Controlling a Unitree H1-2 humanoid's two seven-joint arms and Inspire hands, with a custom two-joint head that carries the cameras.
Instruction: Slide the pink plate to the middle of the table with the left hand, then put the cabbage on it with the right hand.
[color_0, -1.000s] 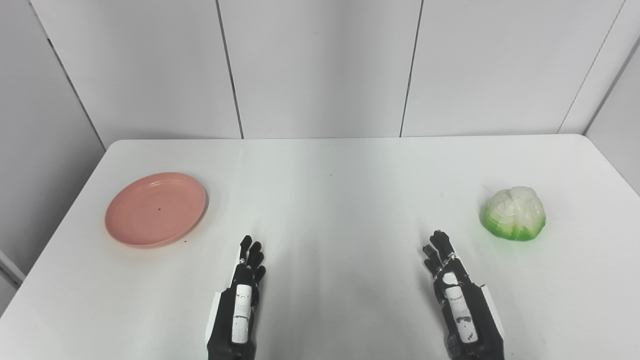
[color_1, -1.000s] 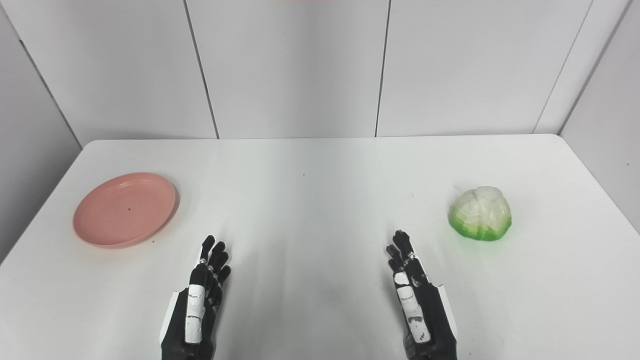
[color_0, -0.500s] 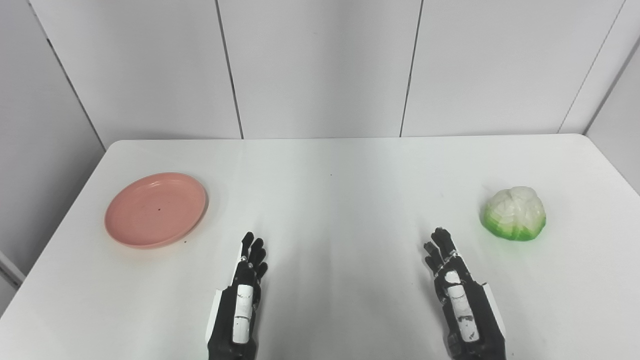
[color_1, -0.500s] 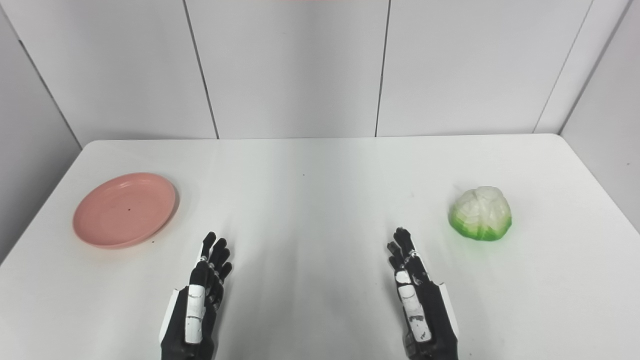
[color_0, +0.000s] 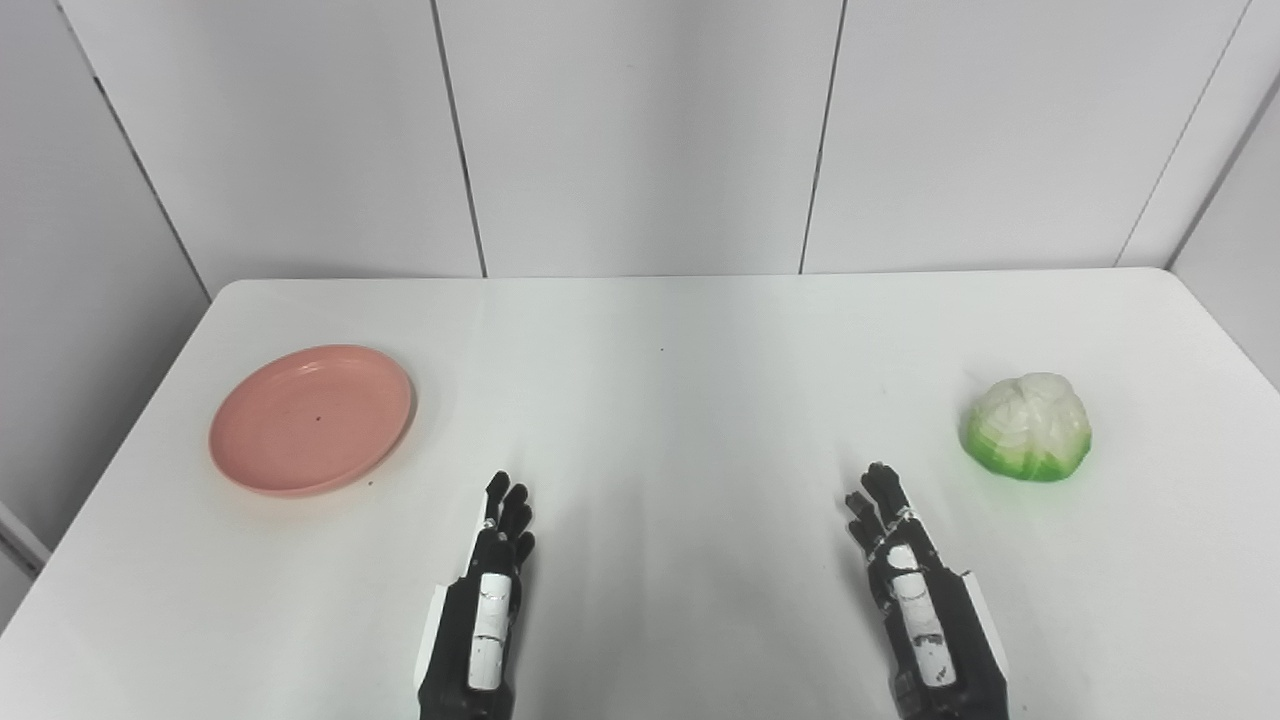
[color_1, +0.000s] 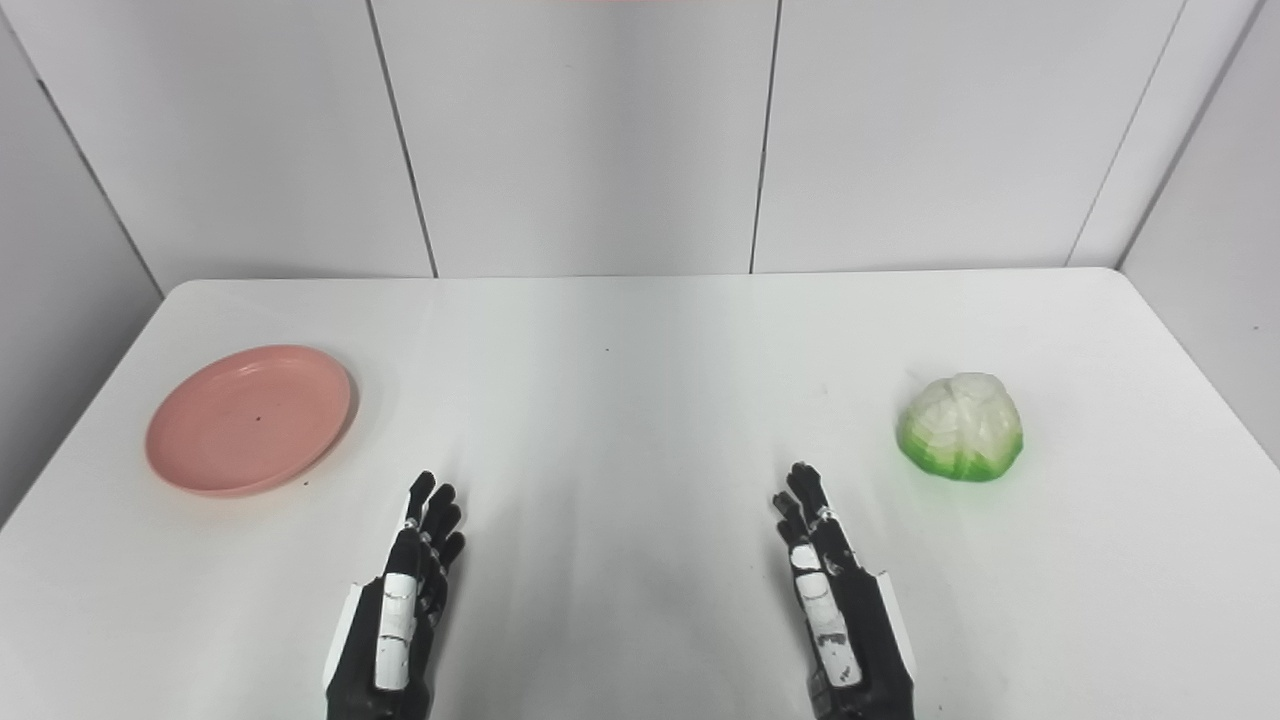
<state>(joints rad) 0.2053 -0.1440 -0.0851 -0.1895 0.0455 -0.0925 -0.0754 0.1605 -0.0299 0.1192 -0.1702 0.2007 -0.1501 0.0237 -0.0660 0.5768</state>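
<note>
Your left hand (color_0: 485, 600) hovers low over the white tabletop (color_0: 660, 420), fingers stretched forward and slightly spread, holding nothing. The round, shallow pink plate (color_0: 312, 419) lies ahead of that hand and off to its left, well apart from the fingertips, near the table's left edge. Your right hand (color_0: 915, 600) is posed the same way: extended, fingers apart, empty. The pale cabbage head with a bright green base (color_0: 1028, 427) sits ahead of the right hand and to its right, near the fingertips but not touching them. Between your two hands the table surface is bare white. Both plate and cabbage rest flat on the table, far from each other.
</note>
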